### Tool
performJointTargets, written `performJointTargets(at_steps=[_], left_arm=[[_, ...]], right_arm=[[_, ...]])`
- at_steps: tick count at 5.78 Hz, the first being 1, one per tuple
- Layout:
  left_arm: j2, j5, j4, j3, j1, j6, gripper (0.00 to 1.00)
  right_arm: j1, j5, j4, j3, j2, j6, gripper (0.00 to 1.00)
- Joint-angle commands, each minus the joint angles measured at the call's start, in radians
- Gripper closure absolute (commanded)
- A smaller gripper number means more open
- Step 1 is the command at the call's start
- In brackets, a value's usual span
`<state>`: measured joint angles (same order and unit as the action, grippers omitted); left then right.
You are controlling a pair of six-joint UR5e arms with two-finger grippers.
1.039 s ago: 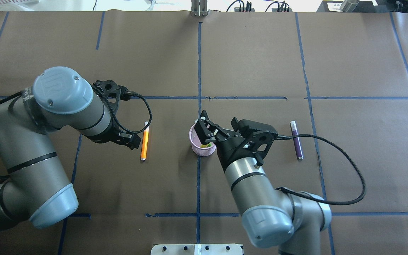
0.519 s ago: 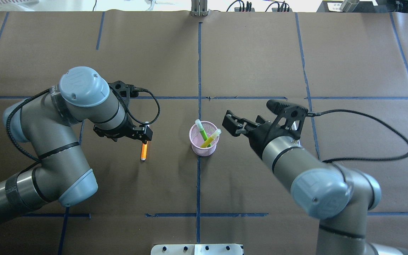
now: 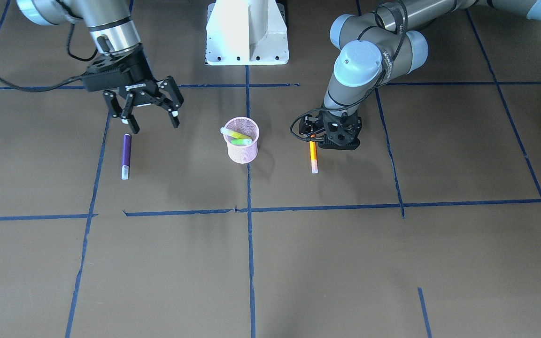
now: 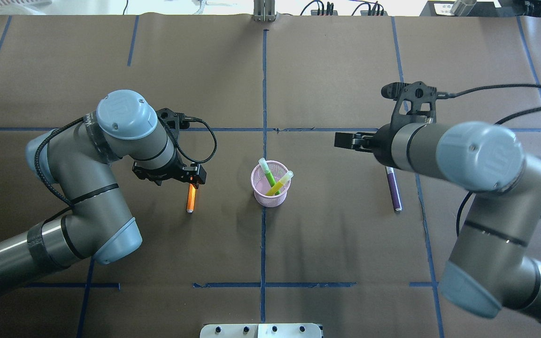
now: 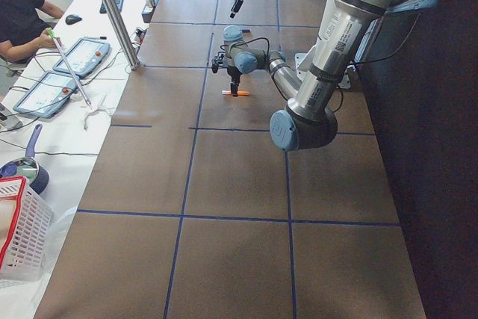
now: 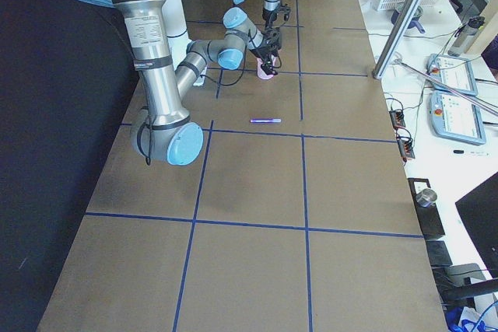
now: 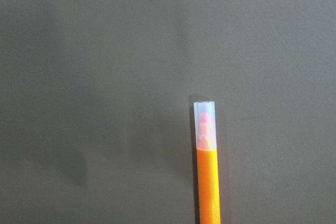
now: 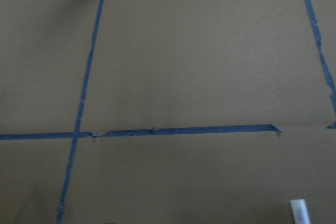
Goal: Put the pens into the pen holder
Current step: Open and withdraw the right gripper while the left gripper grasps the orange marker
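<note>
The pink mesh pen holder [image 4: 270,196] stands at the table's middle, also seen in the front view [image 3: 242,154]. A green pen [image 4: 266,172] and a yellow pen [image 4: 283,181] lean inside it. The orange pen [image 4: 190,201] lies flat left of the holder; its capped end shows in the left wrist view [image 7: 207,171]. My left gripper [image 4: 190,177] is down over the orange pen's middle; I cannot tell how its jaws stand. The purple pen [image 4: 395,190] lies flat right of the holder. My right gripper [image 3: 150,123] is open and empty, hovering between the holder and the purple pen [image 3: 126,152].
Blue tape lines cross the brown table. The white robot base [image 3: 247,33] stands at the robot's side. An operator sits at a side bench [image 5: 19,13] with tablets. A metal post [image 6: 412,13] stands at the table's far edge.
My right gripper has drawn back from the holder and swung right, toward the purple pen. Two pens now show standing in the holder. My left gripper has moved onto the orange pen.
</note>
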<state>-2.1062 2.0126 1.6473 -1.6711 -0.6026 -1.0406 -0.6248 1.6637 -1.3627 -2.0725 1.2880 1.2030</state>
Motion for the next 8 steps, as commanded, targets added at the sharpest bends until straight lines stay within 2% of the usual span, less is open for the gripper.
performJointTargets(at_steps=[1, 2, 5, 6, 7, 8], left_arm=[[-0.031, 0.000, 0.023, 0.054, 0.001, 0.004, 0.13], [-0.031, -0.002, 0.049, 0.069, 0.006, 0.001, 0.20], [-0.044, -0.002, 0.055, 0.097, 0.009, 0.001, 0.27], [-0.061, -0.002, 0.089, 0.132, 0.010, -0.002, 0.28], [-0.064, -0.003, 0.116, 0.154, 0.010, -0.001, 0.32], [-0.063, -0.003, 0.117, 0.154, 0.010, 0.004, 0.38]], right_arm=[[-0.183, 0.309, -0.181, 0.000, 0.019, -0.246, 0.01], [-0.258, 0.429, -0.244, 0.003, 0.030, -0.379, 0.01], [-0.288, 0.462, -0.263, -0.001, 0.091, -0.411, 0.01], [-0.347, 0.567, -0.330, 0.006, 0.096, -0.544, 0.02], [-0.355, 0.570, -0.405, 0.012, 0.091, -0.598, 0.02], [-0.358, 0.568, -0.408, 0.014, 0.091, -0.623, 0.02]])
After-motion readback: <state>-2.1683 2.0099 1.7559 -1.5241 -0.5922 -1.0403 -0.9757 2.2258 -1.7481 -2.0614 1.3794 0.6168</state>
